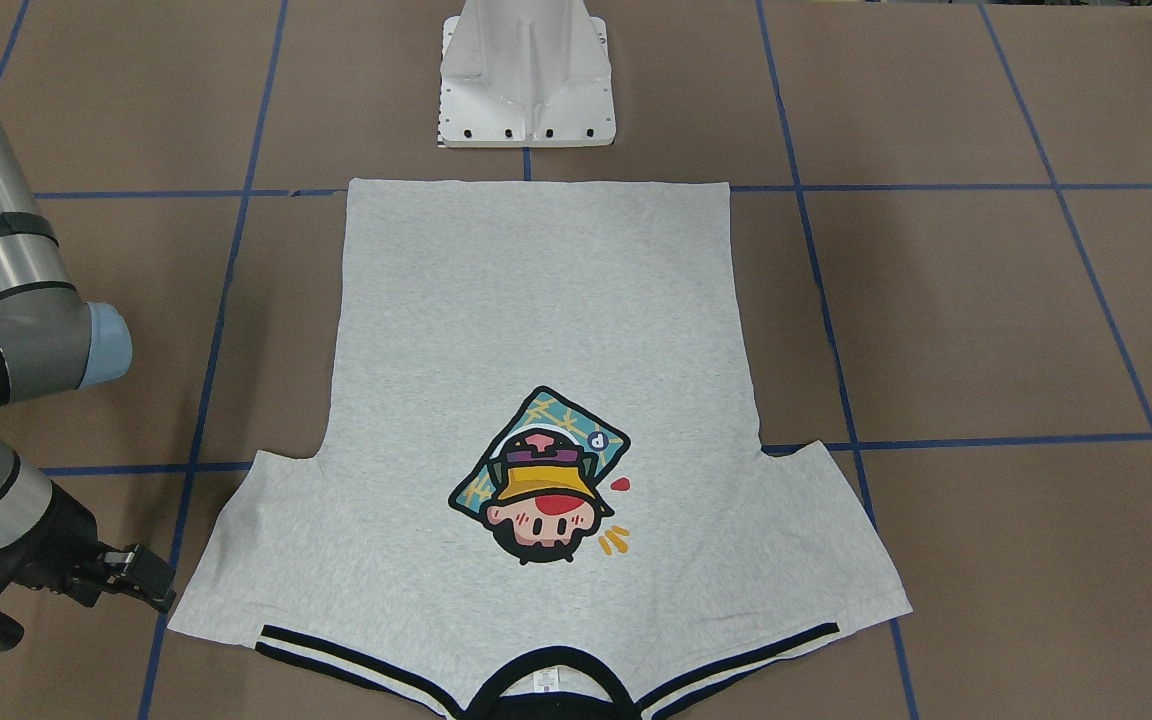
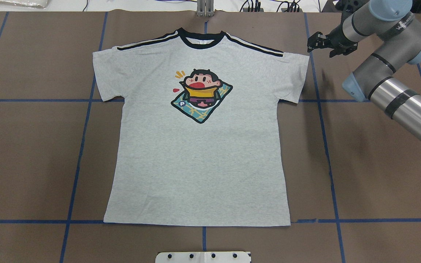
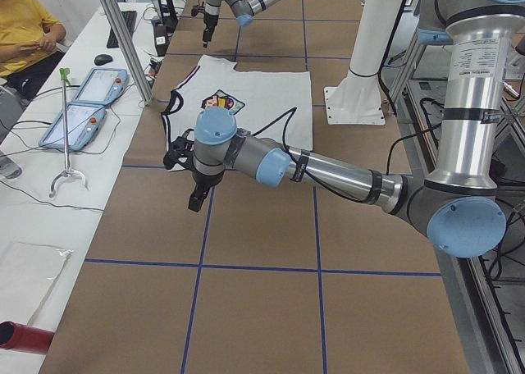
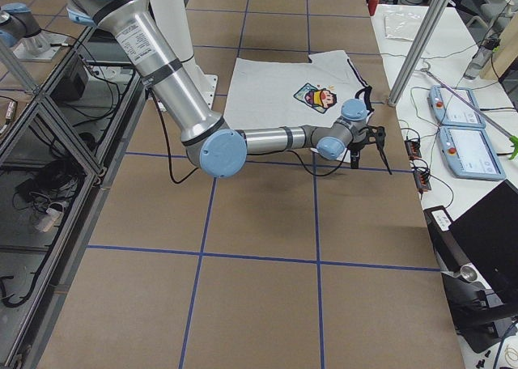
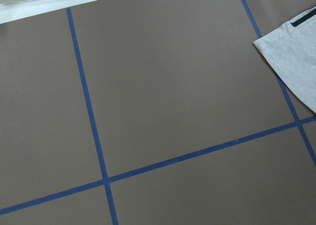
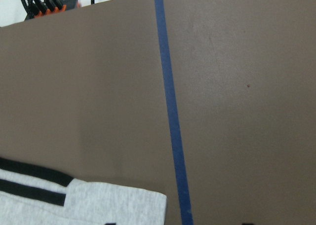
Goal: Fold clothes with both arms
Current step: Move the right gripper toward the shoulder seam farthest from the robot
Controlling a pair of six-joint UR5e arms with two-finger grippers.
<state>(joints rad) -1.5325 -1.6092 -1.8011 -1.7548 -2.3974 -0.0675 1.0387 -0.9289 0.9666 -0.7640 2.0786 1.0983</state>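
Observation:
The grey T-shirt [image 2: 196,164] lies flat and face up on the brown table, collar at the far side, with the cartoon print [image 2: 201,96] on its chest. It also shows in the front view [image 1: 536,320]. My right gripper [image 2: 312,43] hovers just beyond the shirt's right shoulder corner, open and empty; it also shows in the front view [image 1: 151,585]. The right wrist view shows that sleeve corner [image 6: 98,205]. My left gripper [image 3: 197,200] points down outside the left sleeve [image 5: 296,62]. It shows only in the left side view, so I cannot tell whether it is open or shut.
The white pedestal base [image 1: 526,90] stands at the near hem side. Blue tape lines [image 2: 320,120] grid the table. Teach pendants [image 3: 90,103] and a person [image 3: 20,29] are at a side bench beyond the far edge, behind an aluminium post [image 3: 123,38].

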